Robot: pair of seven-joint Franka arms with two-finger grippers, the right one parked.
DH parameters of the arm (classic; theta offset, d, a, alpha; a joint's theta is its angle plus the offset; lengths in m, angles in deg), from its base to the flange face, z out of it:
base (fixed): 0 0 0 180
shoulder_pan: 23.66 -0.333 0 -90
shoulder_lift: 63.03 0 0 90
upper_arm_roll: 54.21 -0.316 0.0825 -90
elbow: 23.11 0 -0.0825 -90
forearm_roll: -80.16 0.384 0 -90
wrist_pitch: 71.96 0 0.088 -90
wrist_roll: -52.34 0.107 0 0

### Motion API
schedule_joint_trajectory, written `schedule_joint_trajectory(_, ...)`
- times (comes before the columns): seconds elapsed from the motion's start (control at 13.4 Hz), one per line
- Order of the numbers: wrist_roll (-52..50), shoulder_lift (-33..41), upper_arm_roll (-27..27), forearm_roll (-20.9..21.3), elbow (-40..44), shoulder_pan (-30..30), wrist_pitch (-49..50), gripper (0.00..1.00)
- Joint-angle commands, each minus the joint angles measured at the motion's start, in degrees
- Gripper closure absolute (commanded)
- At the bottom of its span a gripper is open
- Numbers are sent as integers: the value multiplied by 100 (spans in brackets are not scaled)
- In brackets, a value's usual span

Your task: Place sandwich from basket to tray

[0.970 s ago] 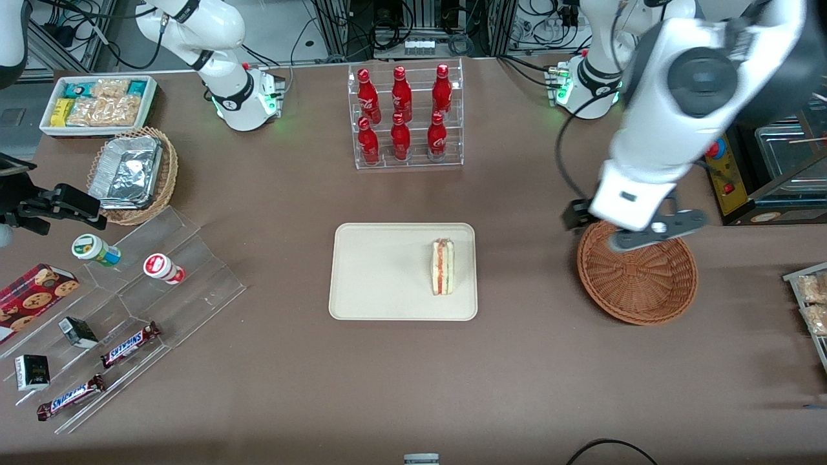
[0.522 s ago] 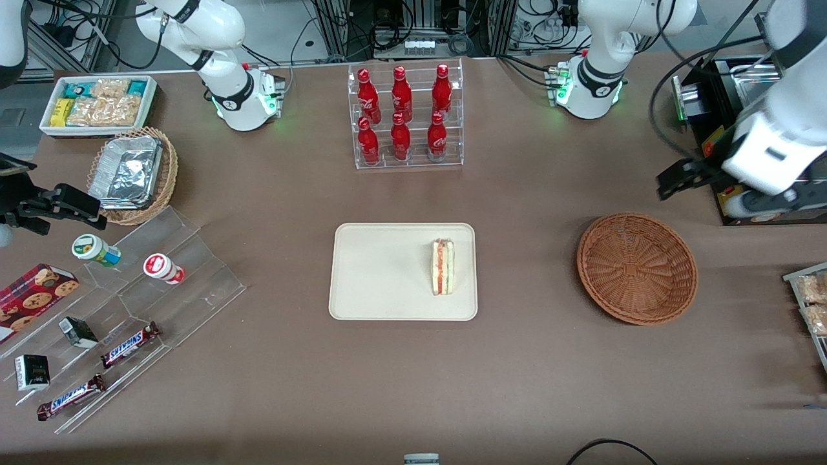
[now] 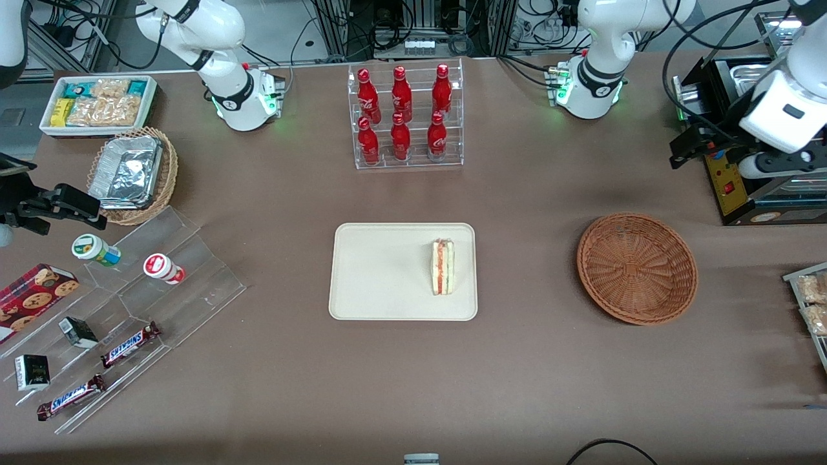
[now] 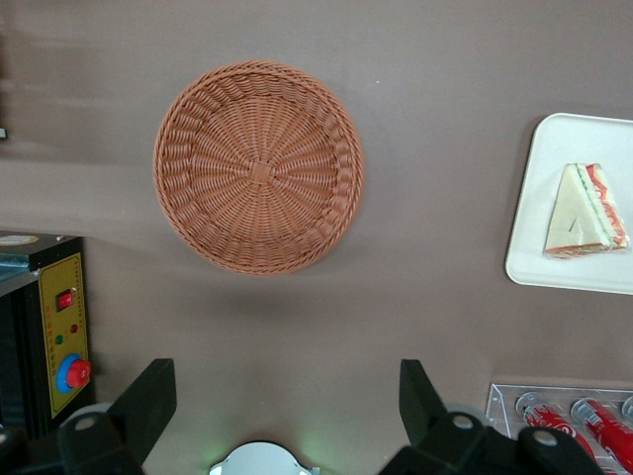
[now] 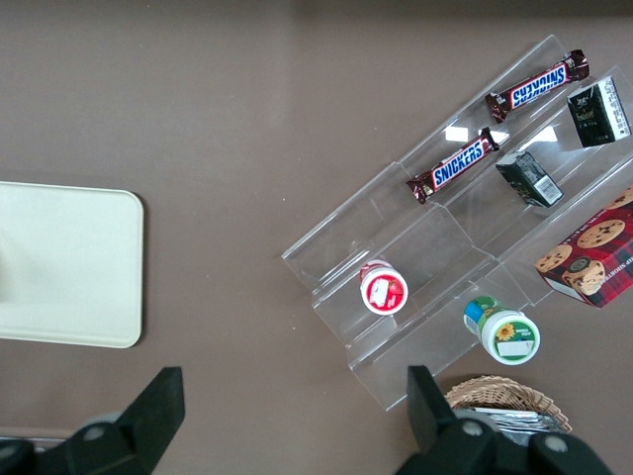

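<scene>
The sandwich lies on the cream tray, near the tray edge that faces the basket. The reddish-brown wicker basket is empty. My left gripper is open and empty, raised high above the table at the working arm's end, farther from the front camera than the basket. In the left wrist view the gripper hangs over bare table beside the basket, and the sandwich rests on the tray. The tray also shows in the right wrist view.
A clear rack of red bottles stands farther from the camera than the tray. A black box with a yellow panel sits below and to one side of my gripper. Toward the parked arm's end are an acrylic step shelf with snacks, a foil-lined wicker basket and a white snack bin.
My gripper has left the basket's rim, moved toward the working arm's end of the table and then a little farther from the camera. The sandwich, tray and basket have not moved.
</scene>
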Motion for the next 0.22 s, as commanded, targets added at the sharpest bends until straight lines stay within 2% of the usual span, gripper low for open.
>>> schedule_joint_trajectory(0.0,93,-30,107,-49,220,-138,64,0)
schedule_joint_trajectory(0.15,75,-39,116,-40,239,-103,64,0)
